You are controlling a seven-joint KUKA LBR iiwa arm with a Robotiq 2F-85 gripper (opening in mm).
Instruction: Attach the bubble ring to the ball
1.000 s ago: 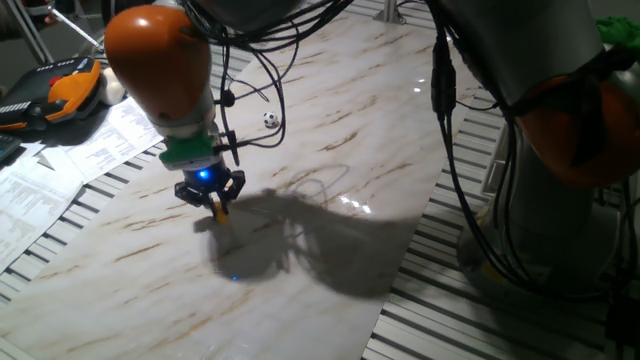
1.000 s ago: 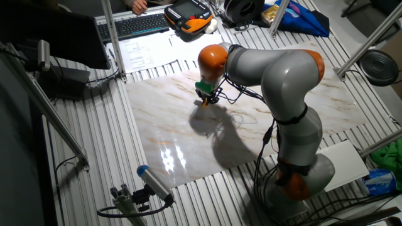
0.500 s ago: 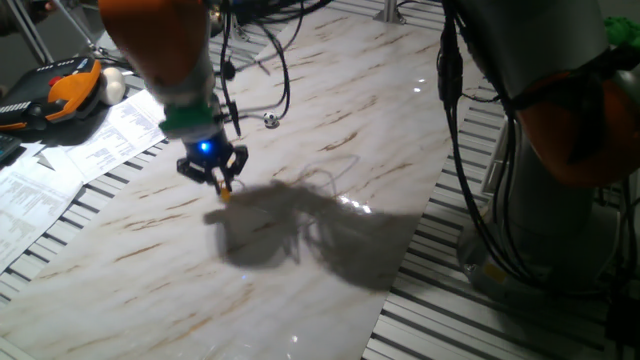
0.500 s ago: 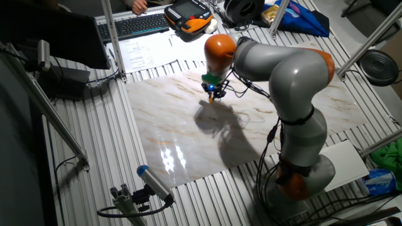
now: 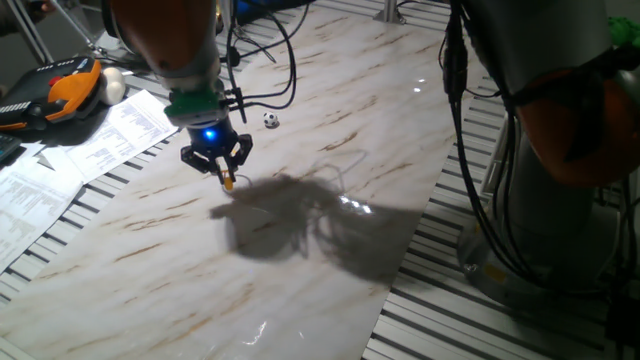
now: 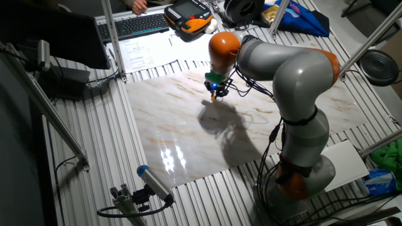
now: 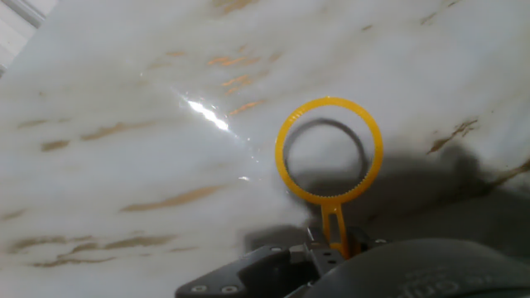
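One fixed view shows the pincer above the marble desk, pinching the bubble ring, seen only as a yellow sliver, while the ball lies apart from it toward the desk's far edge. The other fixed view takes in the whole grey arm reaching over the desk toward its edge nearest the keyboard, the ball too small to tell. Hand view alone shows the ring's full loop above the marble, its handle clamped at the bottom, and no ball.
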